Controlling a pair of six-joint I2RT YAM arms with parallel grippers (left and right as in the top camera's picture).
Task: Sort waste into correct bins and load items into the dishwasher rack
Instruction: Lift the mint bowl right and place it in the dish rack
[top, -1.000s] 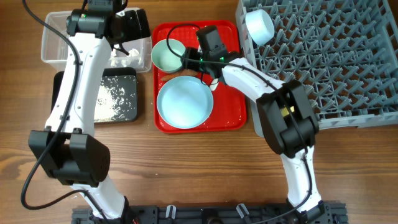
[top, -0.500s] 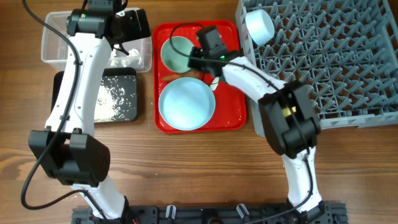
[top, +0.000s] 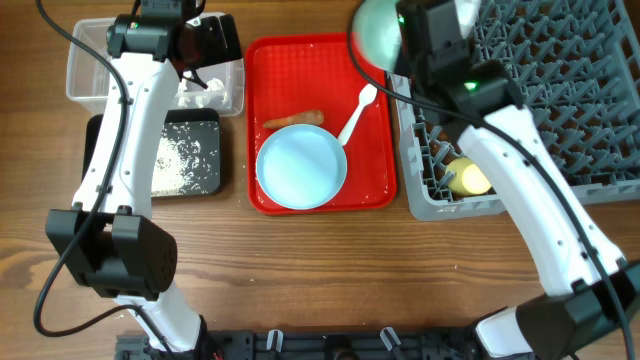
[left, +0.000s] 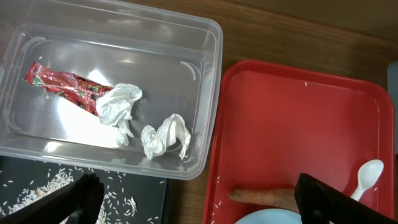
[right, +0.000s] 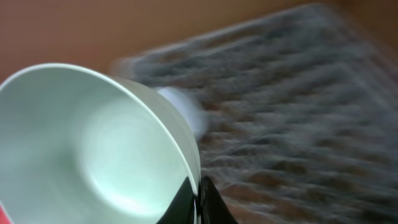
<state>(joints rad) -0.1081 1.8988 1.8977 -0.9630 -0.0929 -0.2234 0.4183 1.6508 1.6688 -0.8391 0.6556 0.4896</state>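
My right gripper (right: 198, 200) is shut on the rim of a pale teal bowl (right: 93, 149), held tilted in the air. From overhead the bowl (top: 375, 35) hangs by the far-left corner of the grey dishwasher rack (top: 560, 110). A yellow cup (top: 468, 178) lies in the rack. On the red tray (top: 375, 170) sit a light-blue plate (top: 300, 167), an orange carrot (top: 293, 120) and a white spoon (top: 357, 112). My left gripper (left: 199, 208) stands open over the clear tub (left: 205, 74), which holds a red wrapper (left: 62, 81) and crumpled tissue (left: 118, 106).
A black tray (top: 185, 155) strewn with loose rice lies in front of the clear tub at the left. A few rice grains lie on the red tray. The rack's pegs fill the right side. The right wrist view is motion-blurred.
The right gripper closed on the bowl's rim and lifted it off the red tray, up and right towards the rack. Carrot, spoon and yellow cup now show. Left arm unmoved.
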